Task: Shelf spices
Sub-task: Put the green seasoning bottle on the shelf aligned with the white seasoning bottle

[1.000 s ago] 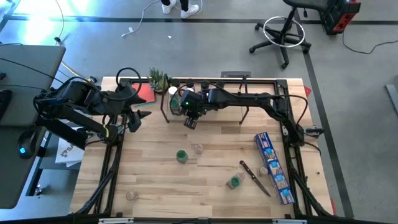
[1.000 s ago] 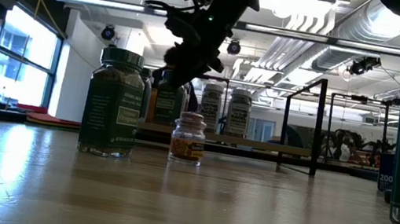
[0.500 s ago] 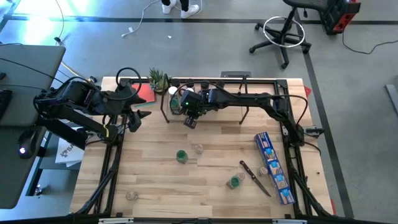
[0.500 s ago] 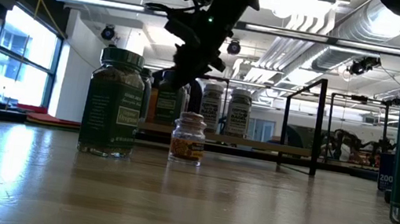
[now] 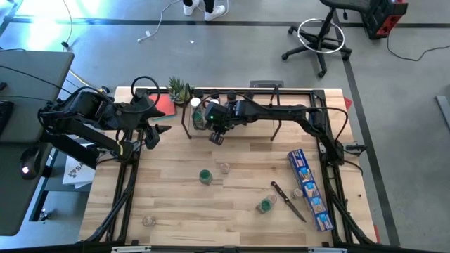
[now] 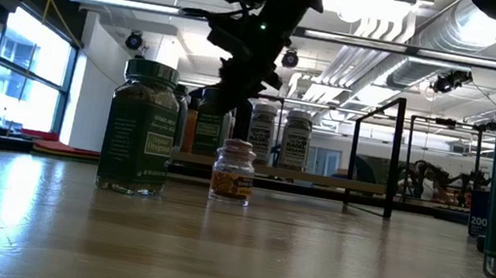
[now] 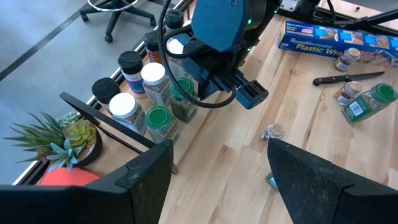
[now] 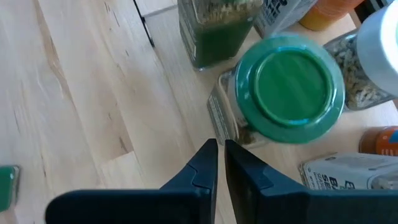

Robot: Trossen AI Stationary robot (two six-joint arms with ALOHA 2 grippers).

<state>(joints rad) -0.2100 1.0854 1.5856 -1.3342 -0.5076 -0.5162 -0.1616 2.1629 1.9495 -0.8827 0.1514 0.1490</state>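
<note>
Front of bench (image 5: 176,211): loose spice jars (image 5: 204,175), some close together.
Right end effector (image 5: 216,138): fingers pressed together, empty, above green-capped jar (image 8: 283,87) at the shelf (image 5: 239,95).
Left end effector (image 5: 152,135): jaws wide apart, empty, at bench's left edge.
Shelf: back of bench, holding several jars.

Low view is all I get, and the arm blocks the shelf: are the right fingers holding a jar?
Observer: No. The right gripper is shut on nothing, beside a green-capped jar at the shelf front.
Operator: Where's the left arm?
Observer: The left gripper waits open at the table's left edge.
Operator: How many jars are loose?
Observer: Six on the table; one sits alone on the left side, far from the shelf.
</note>
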